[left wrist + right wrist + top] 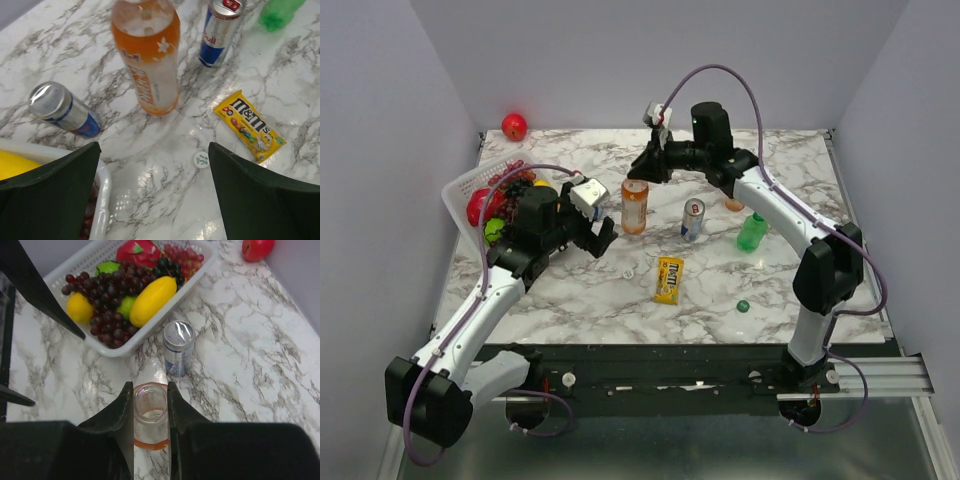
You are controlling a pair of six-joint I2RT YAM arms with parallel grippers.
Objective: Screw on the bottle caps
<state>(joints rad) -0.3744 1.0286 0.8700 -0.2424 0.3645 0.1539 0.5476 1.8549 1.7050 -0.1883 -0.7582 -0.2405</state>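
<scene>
An uncapped orange drink bottle (634, 208) hangs lifted over mid-table. My right gripper (648, 166) is shut on its neck from the side; in the right wrist view the jaws (151, 390) clamp the open bottle mouth (150, 407). My left gripper (607, 238) is open and empty, high over the table just left of the bottle (150, 55). A white cap (627, 271) lies flat by its right finger (201, 159). A green cap (743, 306) lies front right. The green bottle (752, 232) and a second orange bottle (734, 203) stand right, the latter partly hidden by the arm.
A white fruit basket (460, 190) is at the left, its rim beside my left finger (102, 195). One drink can (692, 219) stands mid-table, another (178, 346) by the basket. A yellow candy packet (669, 279) lies in front. A red apple (514, 126) is at the back left.
</scene>
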